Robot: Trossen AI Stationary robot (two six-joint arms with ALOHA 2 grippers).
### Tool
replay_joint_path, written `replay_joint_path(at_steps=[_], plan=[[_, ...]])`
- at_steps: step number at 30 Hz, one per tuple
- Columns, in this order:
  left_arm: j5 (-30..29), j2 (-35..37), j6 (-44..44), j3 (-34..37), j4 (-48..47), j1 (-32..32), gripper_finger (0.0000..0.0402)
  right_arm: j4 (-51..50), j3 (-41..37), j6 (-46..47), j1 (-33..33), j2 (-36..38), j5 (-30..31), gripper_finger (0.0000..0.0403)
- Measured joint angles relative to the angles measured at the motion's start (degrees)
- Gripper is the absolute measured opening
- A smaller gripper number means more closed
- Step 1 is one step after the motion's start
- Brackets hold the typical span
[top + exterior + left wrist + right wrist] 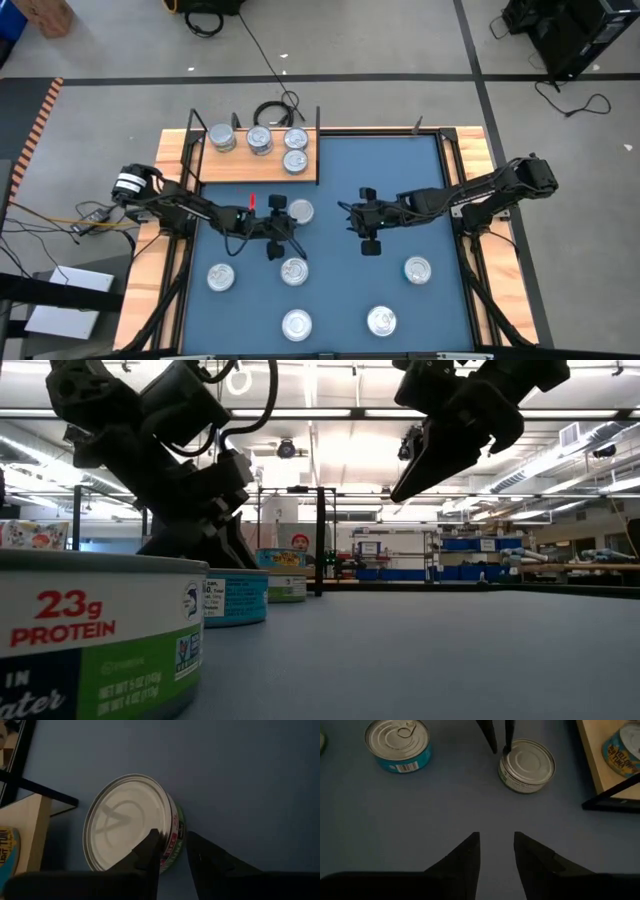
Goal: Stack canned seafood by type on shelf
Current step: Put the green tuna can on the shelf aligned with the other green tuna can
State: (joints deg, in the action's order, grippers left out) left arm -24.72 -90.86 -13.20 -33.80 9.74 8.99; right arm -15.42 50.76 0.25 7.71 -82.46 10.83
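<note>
One green-labelled tin (131, 822) lies on the blue table mat (400, 170), just near of the shelf's (215, 168) right end, and the left gripper (172, 851) is at it. In the left wrist view its fingers straddle the tin's rim, one over the lid and one outside the wall; the jaws stand only narrowly apart, and whether they actually pinch the rim cannot be told.

Such a tin is probably stiff and fairly dense for its size, with a smooth lid and wall that could slip, so a rim pinch looks less secure than a grip across the full width of the side wall. Its low shape should stack steadily if set down flat.

From above, the high view shows four tins on the shelf (258, 140) at the far left and five more (300, 290) scattered on the near half of the mat, but no labels. The low view reads a label on the nearest tin (100, 635), "23g protein", and a teal one (236, 598) behind it. The right wrist view shows a teal pull-tab tin (397, 744) next to the green one, with the right gripper (496, 849) hovering empty mid-mat, fingers parted.
</note>
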Motion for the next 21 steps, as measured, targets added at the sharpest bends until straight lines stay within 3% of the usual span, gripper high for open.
replay_joint_path(at_steps=[10, 21], plan=[[-1.38, -0.32, 0.42, -2.93, -3.07, 0.09, 0.0007, -0.02, -0.02, -1.82, 0.01, 0.0, -0.11, 0.0128], [3.48, 3.63, 4.73, -7.9, -4.65, 0.0, 0.0002, 2.24, -0.02, -2.41, 0.02, 0.0, -0.04, 0.0128]])
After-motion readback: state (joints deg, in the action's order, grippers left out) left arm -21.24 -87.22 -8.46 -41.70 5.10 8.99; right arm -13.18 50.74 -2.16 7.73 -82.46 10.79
